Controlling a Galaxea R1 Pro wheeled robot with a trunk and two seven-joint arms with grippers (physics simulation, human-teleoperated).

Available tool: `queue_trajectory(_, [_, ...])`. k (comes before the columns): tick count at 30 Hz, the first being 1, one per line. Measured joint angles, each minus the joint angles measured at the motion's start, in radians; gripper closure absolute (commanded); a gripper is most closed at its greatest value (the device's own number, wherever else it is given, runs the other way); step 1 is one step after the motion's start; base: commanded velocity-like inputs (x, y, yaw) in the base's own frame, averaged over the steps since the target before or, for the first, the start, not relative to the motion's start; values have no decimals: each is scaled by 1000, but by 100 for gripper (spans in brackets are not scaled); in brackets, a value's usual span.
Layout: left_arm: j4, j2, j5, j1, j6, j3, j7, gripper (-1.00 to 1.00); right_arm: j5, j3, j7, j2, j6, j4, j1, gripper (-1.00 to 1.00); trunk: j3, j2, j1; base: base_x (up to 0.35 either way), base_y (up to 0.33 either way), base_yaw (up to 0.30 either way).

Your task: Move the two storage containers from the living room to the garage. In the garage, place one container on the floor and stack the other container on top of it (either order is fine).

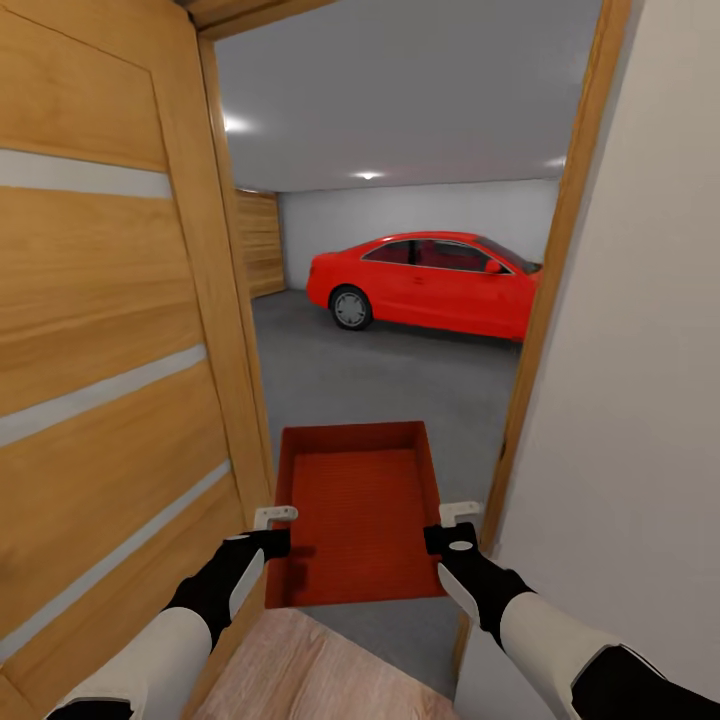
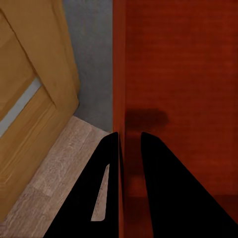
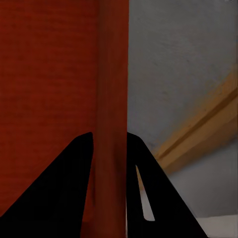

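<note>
black fingers of the left hand (image 2: 130, 148) straddle the long side wall of an orange-red storage container (image 1: 362, 510), one finger outside the wall and one inside, closed down onto it. in the left wrist view the wall runs straight up between the two dark fingers, with the finely ribbed inner base beside it. the right hand (image 3: 110, 144) does the same on the opposite long wall, one finger on each face of the wall, pinching it. in the head view both hands sit at the near end of the container, the left hand (image 1: 272, 530) on its left rim and the right hand (image 1: 452, 528) on its right rim, white-sleeved forearms reaching in from the lower corners.

the container is held level in the air between the two hands, open top upward, its far end pointing forward through a doorway. it hangs above the line where light wood plank flooring (image 1: 310, 670) meets the dark grey concrete floor (image 1: 400, 370) of the garage.

left of the container stands an open wooden door (image 1: 110, 340) with pale horizontal stripes, very near the left hand. to the right is the wooden door frame (image 1: 548, 300) and a plain pale wall (image 1: 640, 350). well beyond, on the concrete, a red car (image 1: 430, 282) is parked side-on before a white back wall, under a grey ceiling with small lights.
</note>
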Motion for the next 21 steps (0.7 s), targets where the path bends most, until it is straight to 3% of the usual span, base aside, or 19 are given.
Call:
queue_trajectory(11, [-2, 0, 0, 0, -1, 0, 0, 100, 8, -5, 1, 0, 0, -2, 0, 100, 0, 0, 0, 164, 193, -10])
queue_trajectory(21, [-4, 0, 0, 0, -2, 0, 0, 100, 12, -8, 1, 0, 0, -3, 0, 100, 0, 0, 0, 10, 9, -211])
